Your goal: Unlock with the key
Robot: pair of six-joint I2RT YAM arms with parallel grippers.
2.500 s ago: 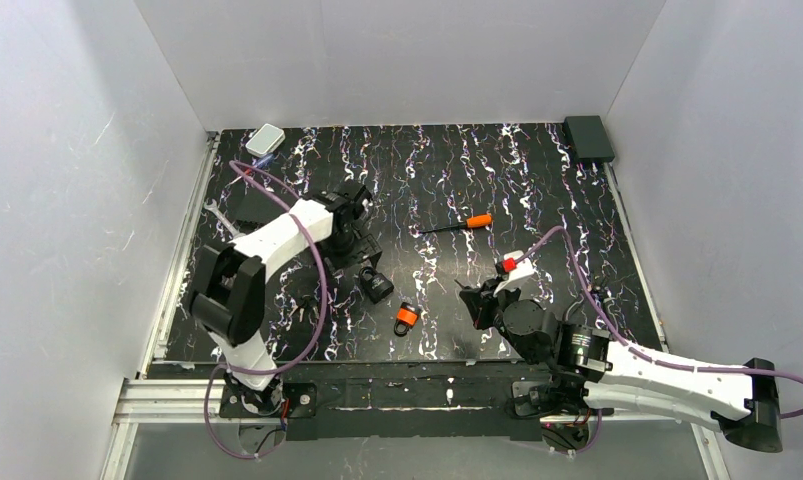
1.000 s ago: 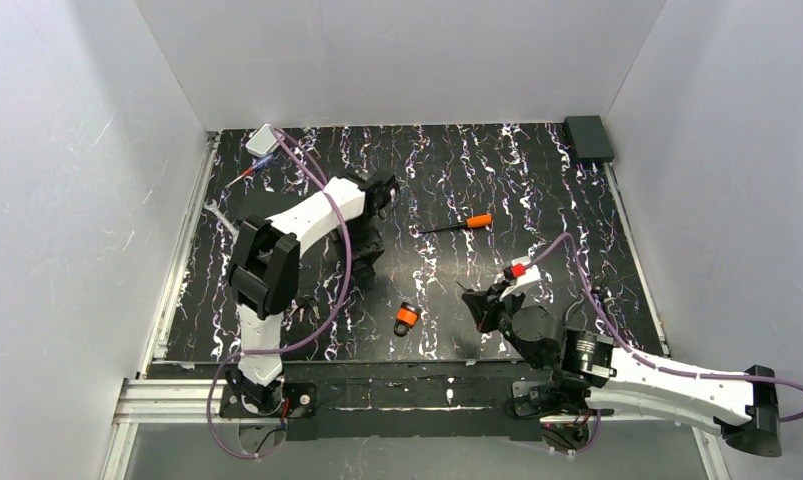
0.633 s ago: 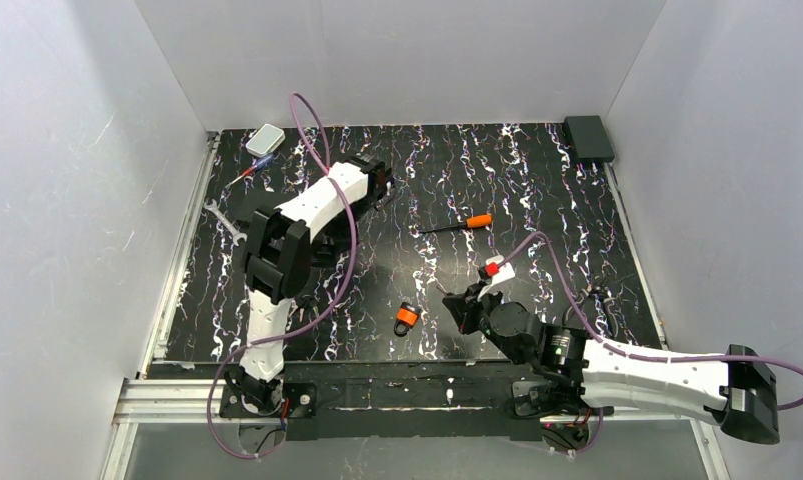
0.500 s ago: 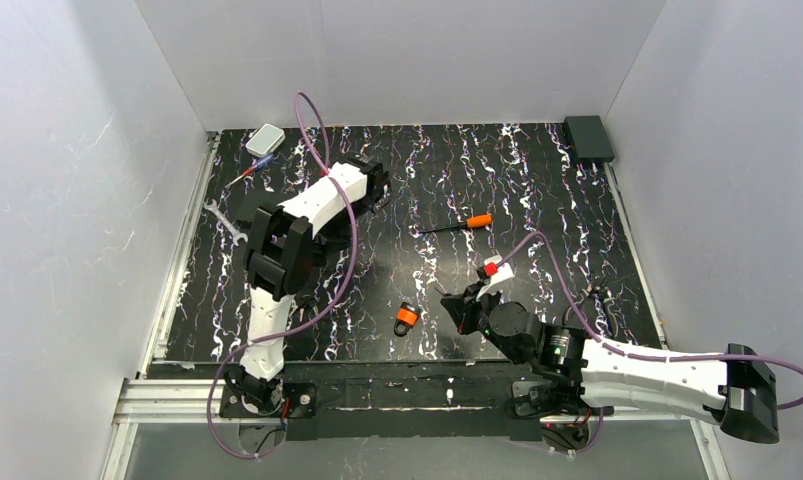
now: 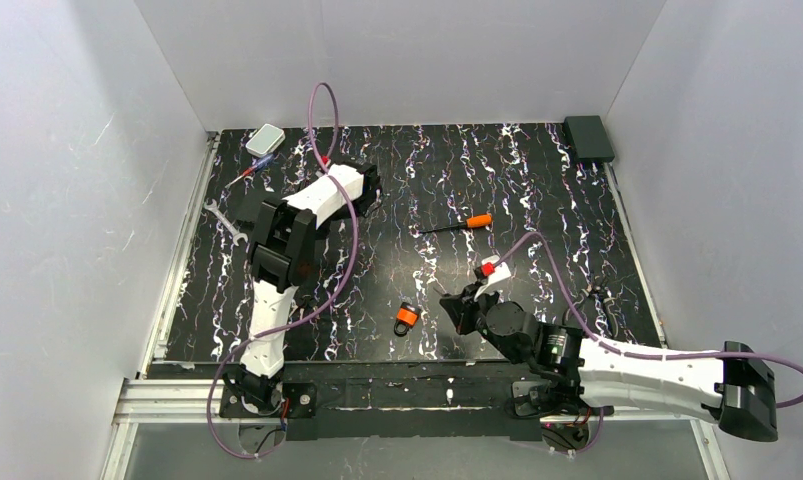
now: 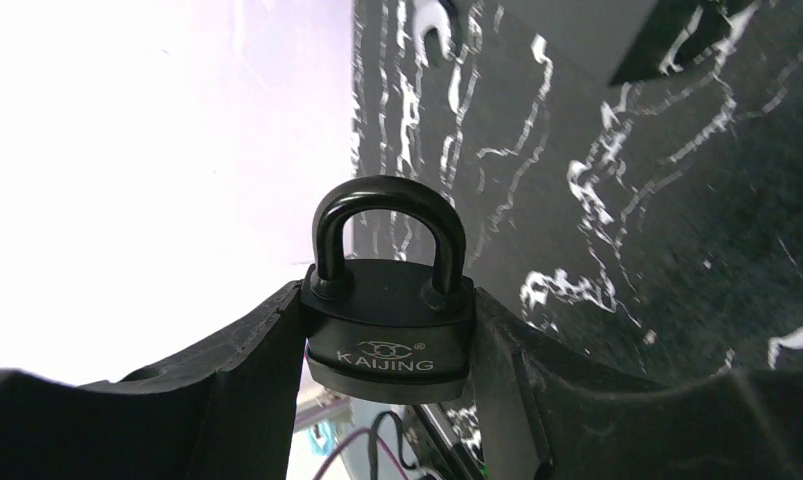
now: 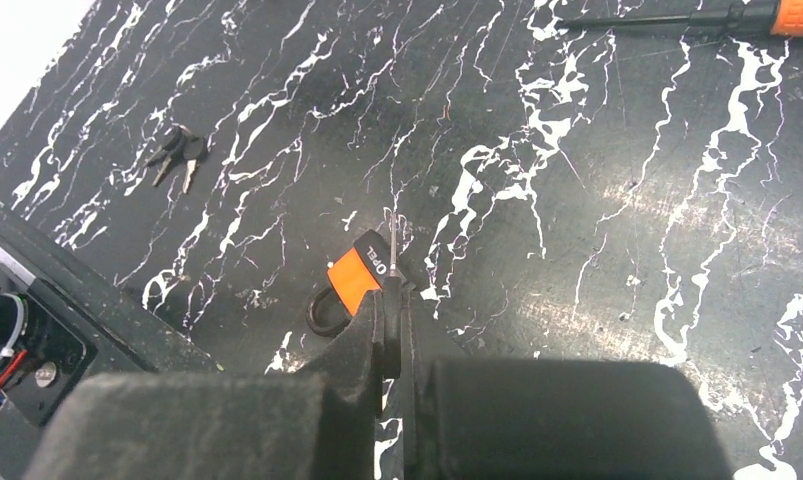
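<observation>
My right gripper (image 7: 392,300) is shut on the key (image 7: 392,245). Its black head is pinched between the fingers and its thin metal blade sticks out forward. The blade tip is well above the mat, to the right of the small orange padlock (image 7: 357,275), which lies flat on the mat. In the top view the right gripper (image 5: 455,305) sits just right of the orange padlock (image 5: 407,318). My left gripper (image 6: 389,330) is shut on a black padlock (image 6: 389,335) marked KAIJING, shackle up and shut. It holds the padlock off the mat at the back left (image 5: 365,182).
An orange-handled screwdriver (image 5: 472,221) lies mid-mat. A silver wrench (image 5: 222,215) lies at the left edge. A white box (image 5: 265,139) and a black box (image 5: 588,137) sit in the back corners. A spare bunch of keys (image 7: 177,150) lies left of the orange padlock.
My left arm has lifted the black padlock off the mat and swung it toward the back. My right gripper has moved left with the key, closer to the orange padlock.
</observation>
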